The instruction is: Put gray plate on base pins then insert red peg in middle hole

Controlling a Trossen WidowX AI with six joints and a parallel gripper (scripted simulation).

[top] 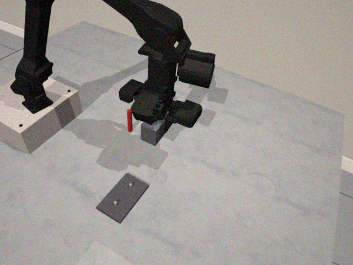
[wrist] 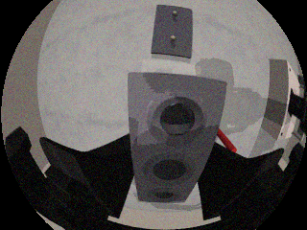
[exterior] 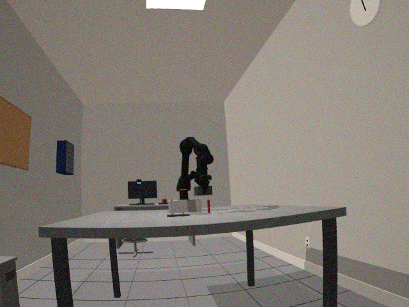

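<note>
1. Top: clamped part-open by black parallel-jaw gripper (top: 157, 121) (exterior: 203, 192) (wrist: 168, 134) on thick gray rectangular plate (top: 148, 135) (exterior: 198, 190) (wrist: 141, 149); apart from dark flat two-pinned base (top: 122, 196) (exterior: 173, 215) (wrist: 164, 29), slender red cylindrical peg (top: 129, 121) (exterior: 208, 206) (wrist: 226, 140) upright nearby.
2. Exterior: raised above tabletop (lowering likely after carrying across).
3. Wrist: held between both fingers, long axis pointing roughly towards base, nearly parallel with base's own; probably needing mostly forward travel, little turning.

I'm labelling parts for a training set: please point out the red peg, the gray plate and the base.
Red peg (top: 129, 121) (exterior: 208, 206) (wrist: 227, 141): top, exterior, wrist; shaft.
Gray plate (top: 148, 134) (exterior: 199, 190) (wrist: 177, 149): same views; body.
Base (top: 124, 196) (exterior: 172, 215) (wrist: 163, 29): same views; slab.
</note>
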